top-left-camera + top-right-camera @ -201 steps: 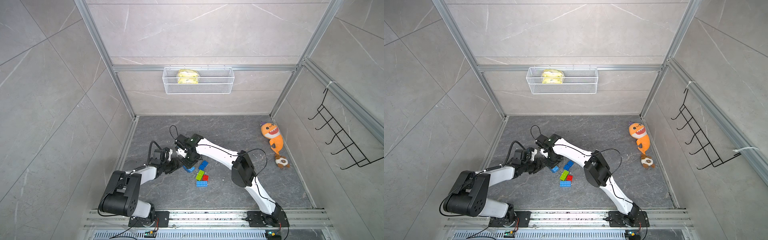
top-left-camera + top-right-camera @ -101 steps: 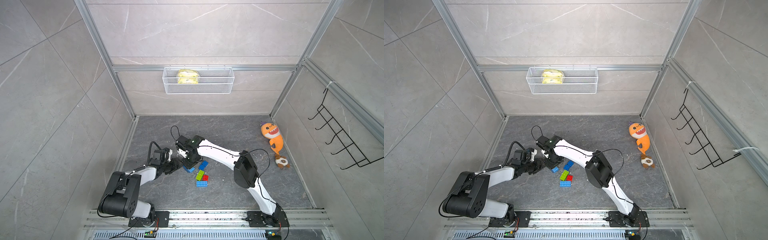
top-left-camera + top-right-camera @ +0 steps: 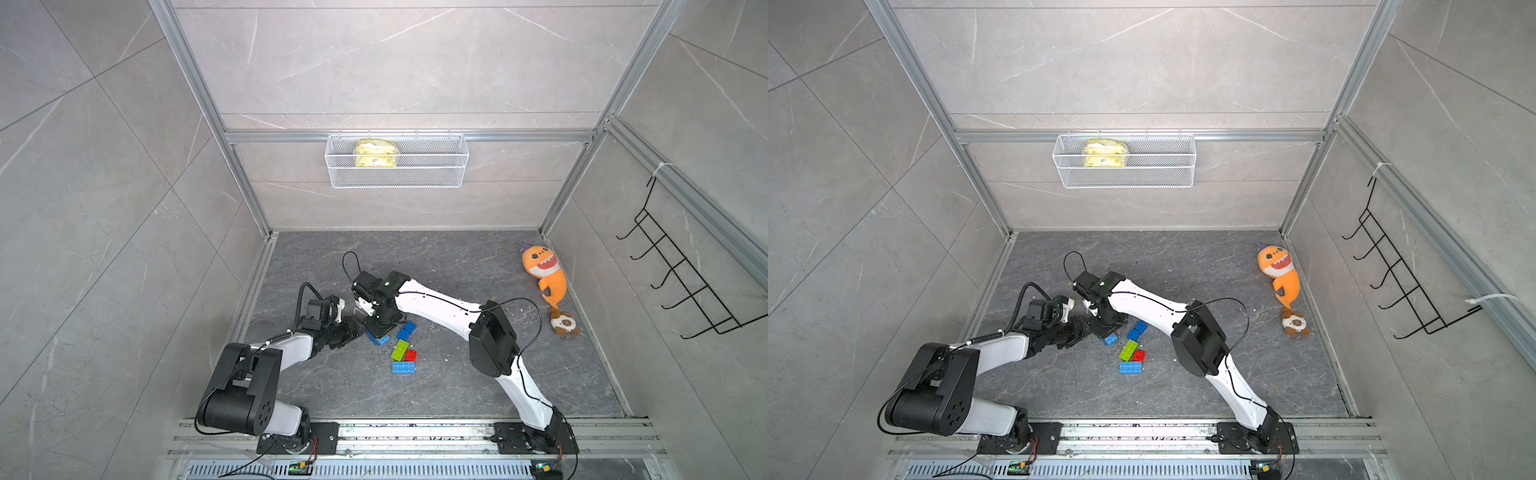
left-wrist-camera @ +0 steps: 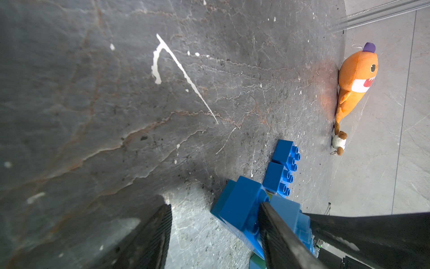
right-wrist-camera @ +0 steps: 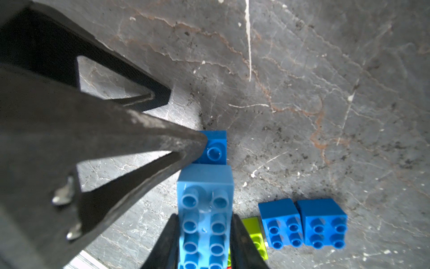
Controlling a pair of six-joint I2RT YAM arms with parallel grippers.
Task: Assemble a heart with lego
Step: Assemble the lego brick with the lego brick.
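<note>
My right gripper (image 5: 204,217) is shut on a light blue lego brick (image 5: 206,186), low over the floor in both top views (image 3: 379,337). Its end overlaps a dark blue brick (image 5: 215,148). My left gripper (image 4: 214,205) stands open beside it. One of its fingers (image 4: 274,233) touches that dark blue brick (image 4: 242,207), while the other is apart over bare floor. Close by lie two dark blue square bricks (image 5: 280,223), a lime green one (image 3: 400,350), a small red one (image 3: 410,355) and a blue long one (image 3: 403,367). The heart is not in view.
An orange plush shark (image 3: 544,270) lies along the right wall with a small brown toy (image 3: 563,324). A white wire basket (image 3: 397,174) hangs on the back wall and a black hook rack (image 3: 673,282) on the right wall. The loose bricks crowd the floor just right of both grippers.
</note>
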